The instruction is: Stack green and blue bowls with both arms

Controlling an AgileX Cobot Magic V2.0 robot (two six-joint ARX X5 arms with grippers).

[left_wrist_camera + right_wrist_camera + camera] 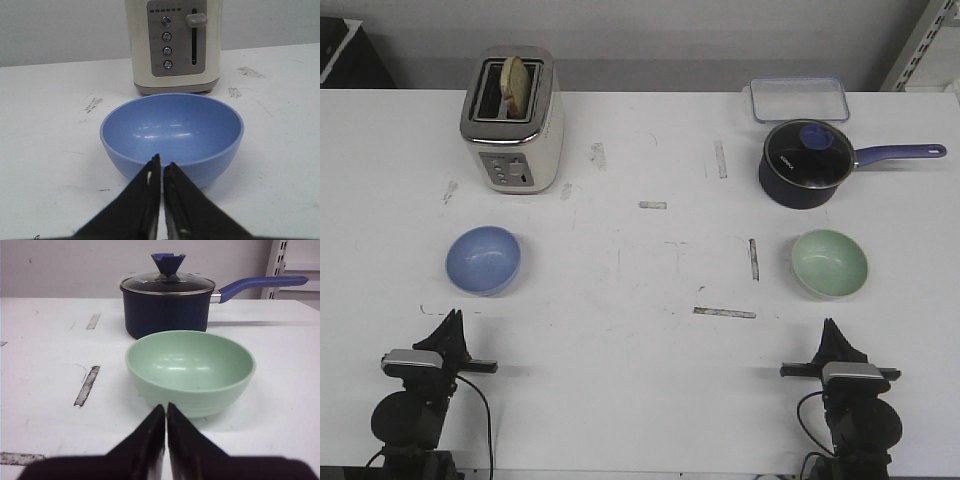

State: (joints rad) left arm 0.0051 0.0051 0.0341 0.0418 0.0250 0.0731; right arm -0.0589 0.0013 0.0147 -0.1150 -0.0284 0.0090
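White worktop [640, 350] carries the blue bowl [483, 260] at left and the green bowl [830, 263] at right, well apart. Left gripper [161, 167] and right gripper [165, 412]: jaws closed, empty. Bowls appear light, rigid, slippery; grip each near rim.

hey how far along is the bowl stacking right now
Nothing looks done yet. The blue bowl and green bowl sit apart on opposite sides of the table, both empty. Neither is held: the left gripper and right gripper are shut, each just short of its bowl. Left to do: grasping a bowl, carrying it over, and nesting it in the other.
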